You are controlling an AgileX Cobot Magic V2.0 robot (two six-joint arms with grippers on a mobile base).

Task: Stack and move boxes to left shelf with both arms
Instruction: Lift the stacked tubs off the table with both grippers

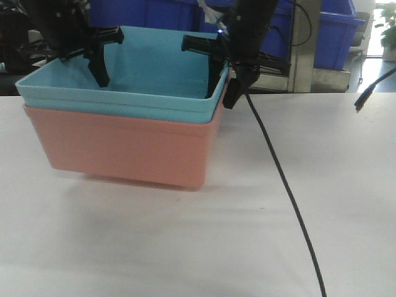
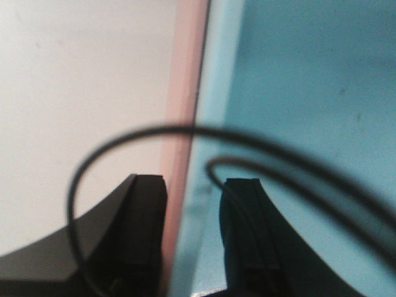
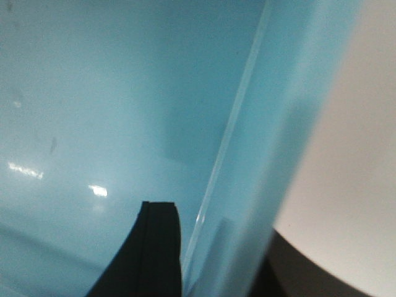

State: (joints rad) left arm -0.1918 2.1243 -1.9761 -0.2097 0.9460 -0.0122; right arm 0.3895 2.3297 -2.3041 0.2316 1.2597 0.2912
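Peering in, I lose both arms (image 1: 253, 25) at the top edge. On the white table (image 1: 185, 247), the left gripper (image 2: 193, 185) pinches the nested walls of pink bin (image 1: 124, 145) and blue bin (image 1: 154, 62), narrowly open; the right gripper (image 3: 223, 238) clamps the opposite wall, outer finger blurred.

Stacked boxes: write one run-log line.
blue box in pink box | left gripper: astride left wall | right gripper: astride right wall | clamped: unclear
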